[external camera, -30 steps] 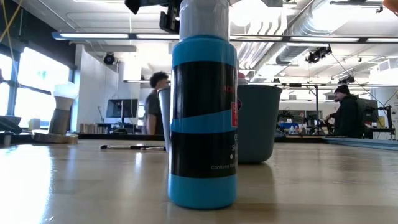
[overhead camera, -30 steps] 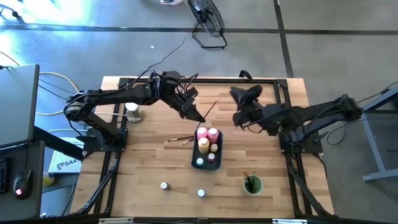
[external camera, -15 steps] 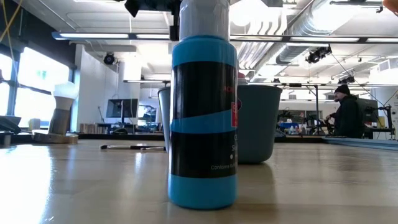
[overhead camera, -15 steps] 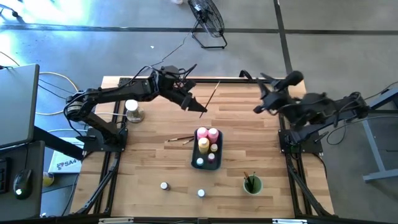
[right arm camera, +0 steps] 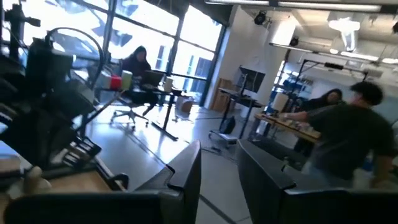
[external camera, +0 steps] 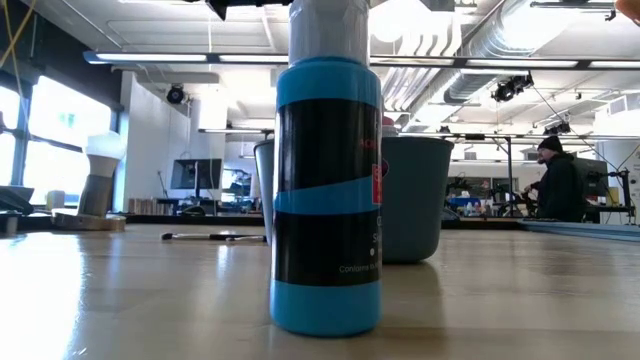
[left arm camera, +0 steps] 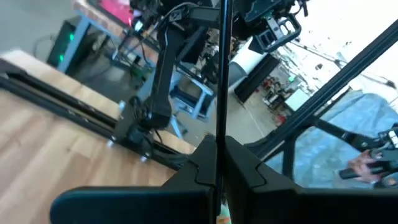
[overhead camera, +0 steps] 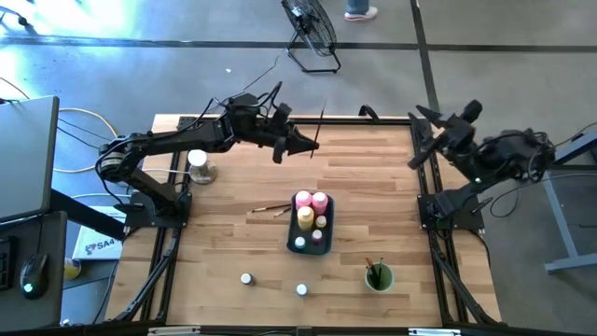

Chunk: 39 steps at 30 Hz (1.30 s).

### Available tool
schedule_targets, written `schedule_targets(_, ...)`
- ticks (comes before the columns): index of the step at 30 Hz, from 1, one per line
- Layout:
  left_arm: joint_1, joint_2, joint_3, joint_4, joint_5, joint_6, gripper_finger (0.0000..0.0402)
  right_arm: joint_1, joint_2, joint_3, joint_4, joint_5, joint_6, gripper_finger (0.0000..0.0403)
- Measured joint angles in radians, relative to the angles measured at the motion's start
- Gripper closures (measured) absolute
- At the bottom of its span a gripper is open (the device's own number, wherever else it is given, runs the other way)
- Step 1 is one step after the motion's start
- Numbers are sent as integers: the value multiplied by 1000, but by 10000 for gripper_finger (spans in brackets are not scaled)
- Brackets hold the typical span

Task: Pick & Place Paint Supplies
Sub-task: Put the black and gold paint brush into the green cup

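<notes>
My left gripper (overhead camera: 312, 147) hangs over the far middle of the table, shut on a thin dark paintbrush (overhead camera: 320, 126). In the left wrist view the paintbrush (left arm camera: 221, 74) runs as a thin line out from between the shut fingers of my left gripper (left arm camera: 219, 165). My right gripper (overhead camera: 420, 140) is drawn back at the far right edge, open and with nothing in it (right arm camera: 219, 158). The dark tray (overhead camera: 311, 245) holds two pink bottles (overhead camera: 312, 200), a yellow bottle (overhead camera: 306, 217) and small jars. Two brushes (overhead camera: 270, 209) lie left of the tray. My left gripper pinches the paintbrush's shaft (left arm camera: 220, 140) between its two fingers, close to one end. The fingers come level from the table's left and lie across the brush. The brush is lifted clear of the table, and its long free part (overhead camera: 322, 117) points toward the far edge.
A green cup (overhead camera: 379, 276) with brushes stands near the front right. Two small jars (overhead camera: 246, 278) (overhead camera: 301, 290) sit near the front edge. A white-topped object (overhead camera: 198, 166) stands at the left. In the low view a blue bottle (external camera: 326, 190) fills the foreground.
My right gripper has pulled away from the table's middle toward the far right edge, rising and rolling. My left gripper has moved a little toward the far edge and rolled, still shut on the paintbrush, which has swung from slanting to pointing almost straight at the far edge.
</notes>
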Motion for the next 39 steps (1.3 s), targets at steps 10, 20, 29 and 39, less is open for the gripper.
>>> schedule_targets(10, -42, 0, 0, 0, -127, 199, 400, 99, -56, 1, -87, -2, 236, 308)
schedule_targets(20, -143, 0, 0, -4, -348, 382, 400, 166, -95, 1, -295, -153, 591, 308)
schedule_targets(29, -172, 0, 0, -4, -424, 402, 400, 170, -87, 0, -392, -406, 747, 308)
schedule_targets(39, -208, 0, 0, 10, -455, 441, 400, 93, 50, -1, -367, -392, 747, 308)
